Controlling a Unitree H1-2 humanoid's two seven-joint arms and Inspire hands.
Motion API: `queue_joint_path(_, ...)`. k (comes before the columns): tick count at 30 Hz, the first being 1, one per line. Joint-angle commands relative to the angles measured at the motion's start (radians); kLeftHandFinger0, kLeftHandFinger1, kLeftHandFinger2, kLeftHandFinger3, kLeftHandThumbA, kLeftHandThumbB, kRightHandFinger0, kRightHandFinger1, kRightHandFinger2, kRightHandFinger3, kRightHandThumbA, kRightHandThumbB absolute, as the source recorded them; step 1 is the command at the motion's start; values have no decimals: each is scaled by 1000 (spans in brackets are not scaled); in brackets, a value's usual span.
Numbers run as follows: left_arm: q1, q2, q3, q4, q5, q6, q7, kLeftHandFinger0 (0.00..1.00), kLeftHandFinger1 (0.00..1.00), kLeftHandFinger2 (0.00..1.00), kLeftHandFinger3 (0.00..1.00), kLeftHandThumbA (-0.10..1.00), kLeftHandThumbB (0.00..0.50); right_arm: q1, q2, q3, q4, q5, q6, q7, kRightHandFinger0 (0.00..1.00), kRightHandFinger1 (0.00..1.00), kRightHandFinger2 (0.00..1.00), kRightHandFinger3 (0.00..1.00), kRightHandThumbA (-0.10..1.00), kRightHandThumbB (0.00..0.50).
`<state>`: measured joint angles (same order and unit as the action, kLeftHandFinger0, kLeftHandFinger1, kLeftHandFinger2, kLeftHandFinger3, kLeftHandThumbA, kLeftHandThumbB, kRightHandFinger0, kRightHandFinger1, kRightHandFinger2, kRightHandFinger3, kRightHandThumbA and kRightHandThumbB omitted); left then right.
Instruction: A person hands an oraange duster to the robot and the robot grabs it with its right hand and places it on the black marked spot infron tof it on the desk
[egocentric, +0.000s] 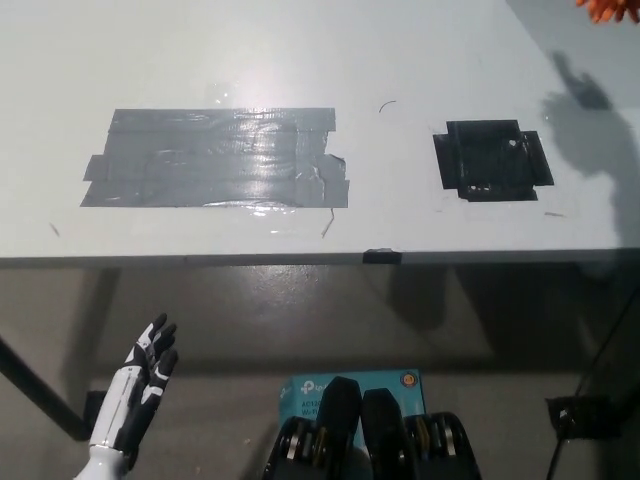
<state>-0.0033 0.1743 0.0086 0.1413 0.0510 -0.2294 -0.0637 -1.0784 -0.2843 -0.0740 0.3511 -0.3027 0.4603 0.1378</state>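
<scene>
Floor below the desk edge: white left hand (140, 385) hangs loose, fingers spread. On the grey desk (300, 50), the black marked spot (492, 160) sits bare. Orange duster (610, 8) barely shows at the far right corner; the right hand's out of shot.

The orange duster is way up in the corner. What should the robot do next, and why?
Probably bring the orange duster back down toward the black marked spot. Only a sliver of it shows at the top right edge, and the right hand is out of view. The spot lies bare on the desk. The white left hand rests low, fingers apart.
</scene>
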Motion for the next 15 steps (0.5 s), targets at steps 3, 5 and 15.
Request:
queue_joint_path(3, -17, 21, 13, -46, -18, 5, -12, 944, 1000, 1000, 1000, 865, 170, -116, -52, 105, 278, -43, -93, -29, 55, 577, 914, 1000, -100, 185)
queue_joint_path(5, -19, 21, 11, -48, -16, 7, -12, 946, 1000, 1000, 1000, 852, 148, -130, -61, 121, 376, -36, -137, -34, 75, 598, 900, 995, -100, 195)
queue_joint_path(15, -42, 22, 11, -62, -10, 30, -14, 947, 1000, 1000, 1000, 797, 127, -194, -69, 186, 700, -30, -232, -62, 172, 630, 919, 917, -100, 220)
